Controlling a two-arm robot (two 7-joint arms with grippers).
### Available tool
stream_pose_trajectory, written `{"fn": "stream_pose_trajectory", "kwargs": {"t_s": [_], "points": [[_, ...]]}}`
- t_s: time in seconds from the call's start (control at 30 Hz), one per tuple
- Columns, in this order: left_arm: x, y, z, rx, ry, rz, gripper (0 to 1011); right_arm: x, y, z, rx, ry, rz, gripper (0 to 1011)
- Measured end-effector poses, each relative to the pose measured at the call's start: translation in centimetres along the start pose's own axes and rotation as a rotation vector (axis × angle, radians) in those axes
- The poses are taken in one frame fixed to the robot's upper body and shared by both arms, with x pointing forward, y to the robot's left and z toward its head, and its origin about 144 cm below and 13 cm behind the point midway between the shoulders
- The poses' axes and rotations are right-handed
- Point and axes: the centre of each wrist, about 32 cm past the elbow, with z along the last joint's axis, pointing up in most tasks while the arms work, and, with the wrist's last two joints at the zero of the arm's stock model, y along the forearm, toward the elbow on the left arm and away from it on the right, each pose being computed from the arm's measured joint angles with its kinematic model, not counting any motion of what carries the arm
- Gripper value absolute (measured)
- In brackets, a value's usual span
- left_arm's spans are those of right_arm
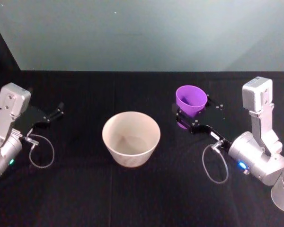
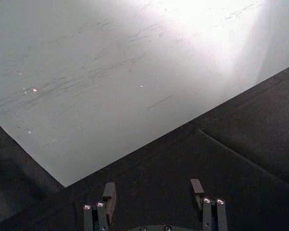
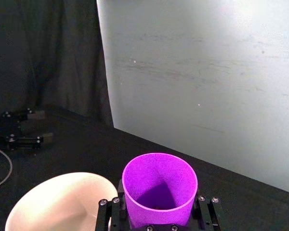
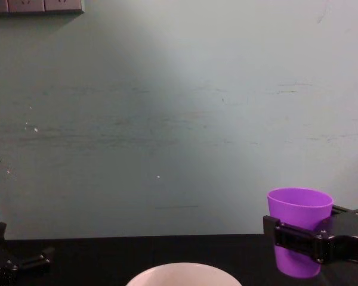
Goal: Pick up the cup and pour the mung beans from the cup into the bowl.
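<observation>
My right gripper (image 1: 193, 112) is shut on the purple cup (image 1: 191, 100), which stands upright to the right of the bowl (image 1: 131, 137). In the right wrist view the cup (image 3: 159, 183) sits between the fingers (image 3: 108, 211), its bottom in shadow, so I cannot make out any mung beans. The white bowl (image 3: 53, 202) lies just beside it and looks empty from the head view. From the chest, the cup (image 4: 299, 205) is gripped around its middle by the right gripper (image 4: 304, 241). My left gripper (image 1: 49, 115) rests open at the far left, away from both, holding nothing (image 2: 153, 190).
A black cloth covers the table (image 1: 142, 189), and a pale wall (image 4: 167, 119) stands behind it. Loose cables loop beside each arm (image 1: 40, 153) (image 1: 215, 163). The bowl's rim (image 4: 182, 271) shows at the chest view's lower edge.
</observation>
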Motion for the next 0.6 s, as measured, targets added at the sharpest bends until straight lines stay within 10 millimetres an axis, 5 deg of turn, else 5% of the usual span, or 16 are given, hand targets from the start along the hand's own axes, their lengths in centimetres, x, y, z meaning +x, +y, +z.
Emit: {"fn": "stream_pose_trajectory", "kwargs": {"t_s": [0.6], "points": [[0.0, 0.0, 0.0, 0.0, 0.0, 0.0, 1000, 0.0, 0.0, -0.01, 0.0, 0.0, 0.0, 726]]}}
